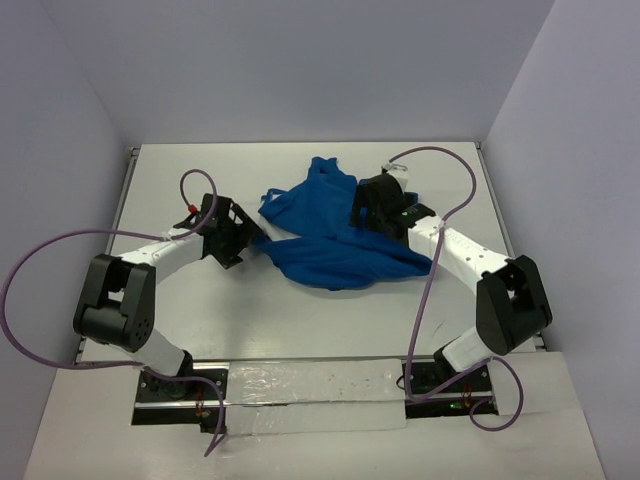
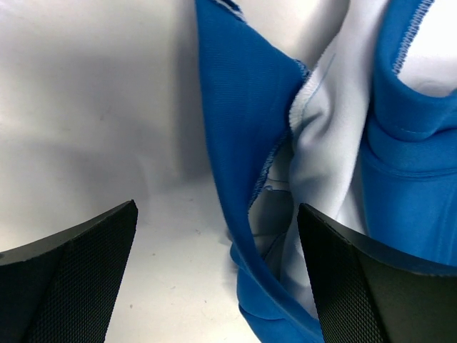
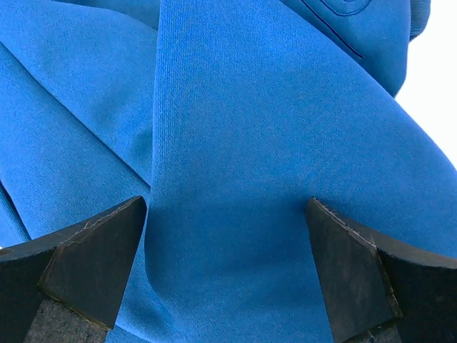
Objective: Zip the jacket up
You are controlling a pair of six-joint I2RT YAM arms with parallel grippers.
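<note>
Well, the jacket (image 1: 335, 235) lies crumpled just to the 3 o'clock side of the middle of the white counter (image 1: 300, 320). It is a soft royal-blue heap, much bigger than either arm's head. Its longest fold runs roughly from 9 to 3 o'clock, and a second lobe bunches up toward 12. I cannot tell which end is the collar.

Up close, the outer cloth (image 3: 235, 128) is a fine, even knit that falls in broad, smooth creases. A thin line of dark stitching (image 3: 335, 28) curves near the top of the right wrist view. At the jacket's 9 o'clock end the fabric is turned back. This shows a pale grey-white lining (image 2: 325, 143) edged with a row of small loop stitches (image 2: 300, 93).

The left arm (image 1: 170, 245) has its jaws spread wide at that turned-back edge. The hem stands between the black, cross-hatched pads (image 2: 78, 264), and nothing is gripped. The right arm (image 1: 450, 250) reaches in over the heap from 3 o'clock. Its jaws are equally wide, its scuffed matte pads (image 3: 93, 257) low over plain blue cloth, and they hold nothing.
</note>
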